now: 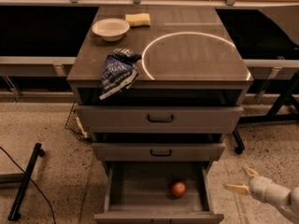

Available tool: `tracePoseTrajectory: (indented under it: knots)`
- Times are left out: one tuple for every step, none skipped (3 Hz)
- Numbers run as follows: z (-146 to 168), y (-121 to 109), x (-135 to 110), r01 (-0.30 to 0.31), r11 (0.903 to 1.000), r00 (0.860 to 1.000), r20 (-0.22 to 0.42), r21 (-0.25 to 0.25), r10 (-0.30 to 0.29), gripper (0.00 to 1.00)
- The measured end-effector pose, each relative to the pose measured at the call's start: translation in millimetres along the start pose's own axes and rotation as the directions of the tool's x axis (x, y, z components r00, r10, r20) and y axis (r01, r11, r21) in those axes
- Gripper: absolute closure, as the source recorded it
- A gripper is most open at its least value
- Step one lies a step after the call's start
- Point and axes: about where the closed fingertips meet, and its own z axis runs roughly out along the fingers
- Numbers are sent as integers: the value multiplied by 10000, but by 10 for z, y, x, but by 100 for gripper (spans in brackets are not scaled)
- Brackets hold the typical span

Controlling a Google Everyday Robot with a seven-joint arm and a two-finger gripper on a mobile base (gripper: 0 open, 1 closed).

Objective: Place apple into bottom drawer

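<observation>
1. Fingers (237, 188) of the gripper (243, 180) are seen spread apart, with nothing held between them; the gripper is found low on the right, over the floor and outside the cabinet.
2. The apple (178, 189) is found at about 9 o'clock from the fingers, apart from them, resting inside the bottom drawer (159, 217), right of its middle.
3. The bottom drawer is pulled out, and its right wall is placed between the fingertips and the apple.
4. A black foot of a stand rests on the floor at 9 o'clock from the drawer.
5. At 12 o'clock from the apple, the middle drawer (121, 151) and the top drawer (112, 118) are stacked, each fitted with a black handle.
6. On the cabinet top (196, 55), a blue bag (117, 71) is draped over the front edge; farther back, at 11 o'clock, a white bowl (110, 29) and a yellow sponge (138, 19) are set just beside each other.
</observation>
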Motion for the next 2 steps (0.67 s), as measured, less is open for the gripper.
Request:
tracePoseTrajectory:
  knots:
    - [-303, -115, -180, 59, 9996, 9998, 212, 269, -65, 6]
    - [-272, -98, -177, 58, 9997, 9998, 211, 223, -62, 0]
